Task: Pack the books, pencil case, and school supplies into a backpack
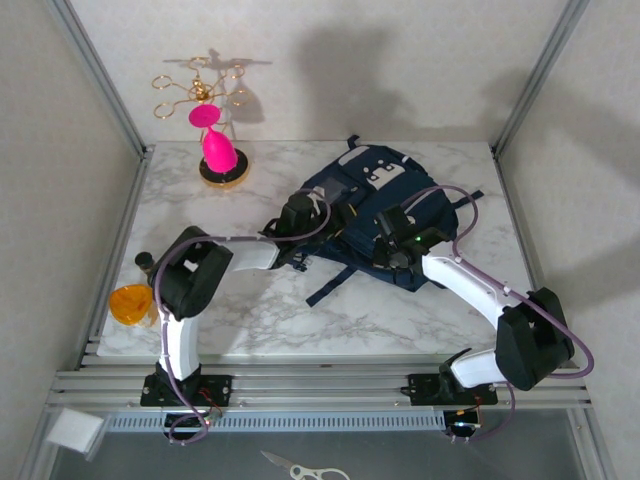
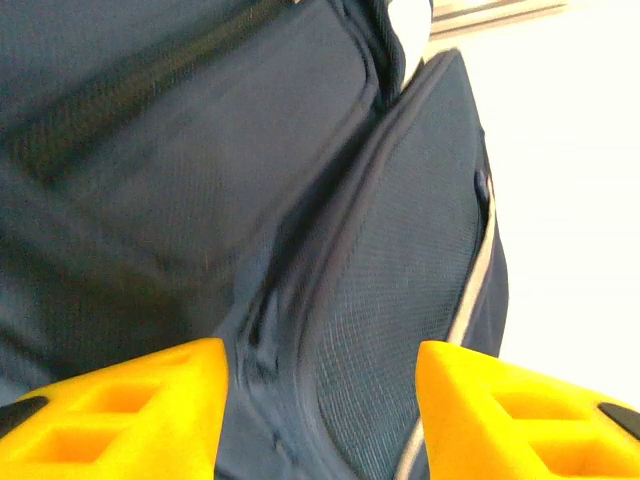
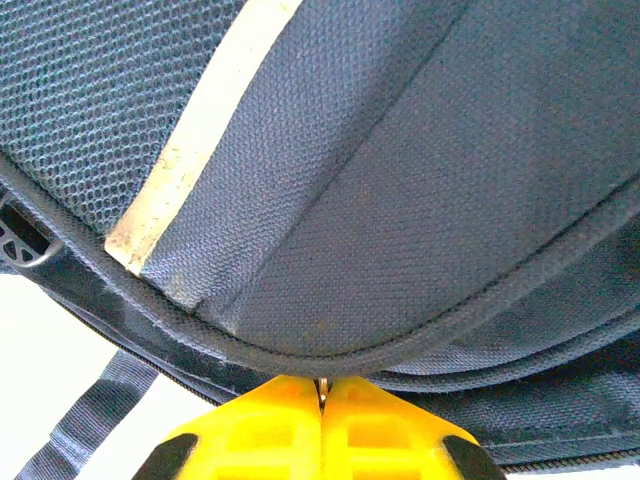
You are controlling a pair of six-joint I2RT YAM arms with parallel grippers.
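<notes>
Navy backpack: laid flat on the far, right-of-centre part of the table, with grey-white patches turned up and dark straps trailed toward the near edge.
Marble table: white with grey veins; its near edge is lined by a metal rail, to which both arm bases are bolted.
Left gripper: positioned at the backpack's left side. Its yellow fingers are held well apart, released, with nothing clamped. A raised seam fold of navy fabric is seen between them. A mesh panel edged by a pale stripe is seen just right of the fold.
Right gripper: positioned at the backpack's near right side. Its yellow fingers are pressed together, clenched, just under a corded navy edge. Whether a thin bit of fabric or a zip pull is pinched between the tips cannot be told.
White trim stripe: seen running diagonally across the woven fabric above the right gripper.
Orange rounded piece: placed at the table's near left corner, beside the left arm, well apart from the backpack.
Pink object: seen on a golden wire stand with a round base, at the far left of the table.
Scissors: laid below the rail, off the table.
</notes>
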